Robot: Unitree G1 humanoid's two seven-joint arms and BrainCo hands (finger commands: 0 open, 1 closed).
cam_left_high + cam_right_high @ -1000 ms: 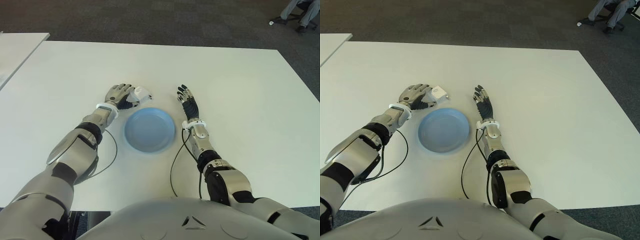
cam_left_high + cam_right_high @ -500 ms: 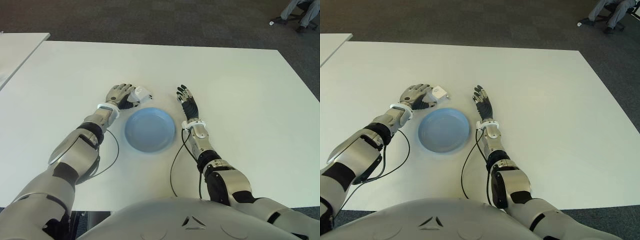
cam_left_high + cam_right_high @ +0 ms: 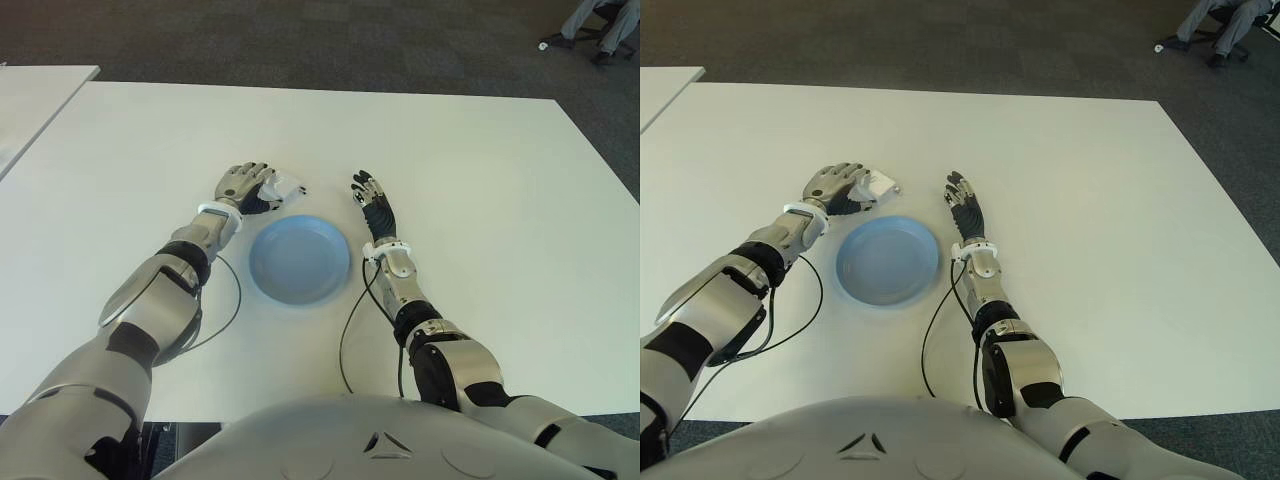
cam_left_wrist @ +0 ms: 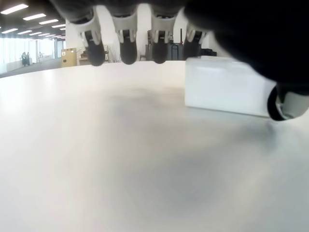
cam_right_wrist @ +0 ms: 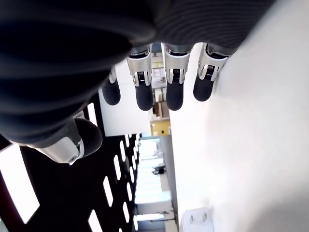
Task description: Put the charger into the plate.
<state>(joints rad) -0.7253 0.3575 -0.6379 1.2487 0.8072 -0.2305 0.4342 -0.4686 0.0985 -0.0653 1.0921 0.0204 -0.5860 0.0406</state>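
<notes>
Reaching: left hand [image 3: 244, 187] beyond the plate's [image 3: 299, 261] far-left rim, fingers [image 4: 128, 47] extended, gripping nothing, thumb beside the charger [image 3: 284, 186] for a pinch.
Charger: on the table [image 3: 480, 180], just beyond the plate.
Right hand [image 3: 372, 201]: beside the plate's right rim, fingers straight, empty.

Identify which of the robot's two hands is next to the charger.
The left hand: the white charger lies on the table at its fingers, beyond the blue plate. The right hand is open on the plate's other side, with nothing near it.
</notes>
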